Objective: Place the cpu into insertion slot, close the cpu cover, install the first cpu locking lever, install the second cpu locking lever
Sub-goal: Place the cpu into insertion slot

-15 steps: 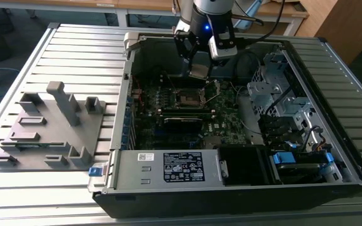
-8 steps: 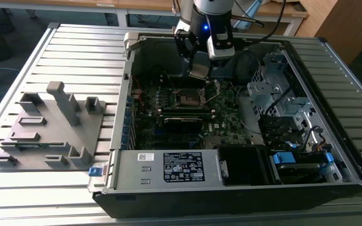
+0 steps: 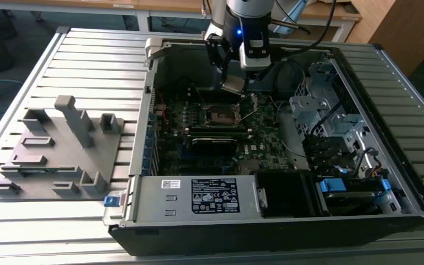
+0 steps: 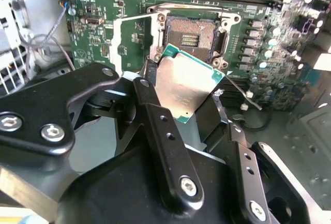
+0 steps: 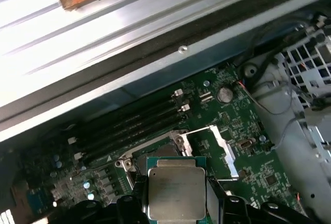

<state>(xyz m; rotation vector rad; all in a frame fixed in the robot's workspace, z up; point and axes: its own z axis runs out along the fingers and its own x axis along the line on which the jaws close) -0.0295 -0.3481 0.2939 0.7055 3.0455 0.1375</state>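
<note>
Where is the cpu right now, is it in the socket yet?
In the second wrist view the cpu is clamped in the gripper, tilted above the open insertion slot and not seated; the cpu cover stands flipped open beside the slot.

Arm (image 3: pixel 245 14): silver-grey wrist, black collar, small blue light (image 3: pixel 239 33), black cables (image 3: pixel 330 22) trailing. Gripper (image 4: pixel 183 84): matte black linkage fingers (image 4: pixel 160 131), rounded bars, silver hex screws (image 4: pixel 187 184) at joints.

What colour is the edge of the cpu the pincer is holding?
Teal-green, around a silvery-grey top on the cpu; clearest in the second wrist view.
</note>
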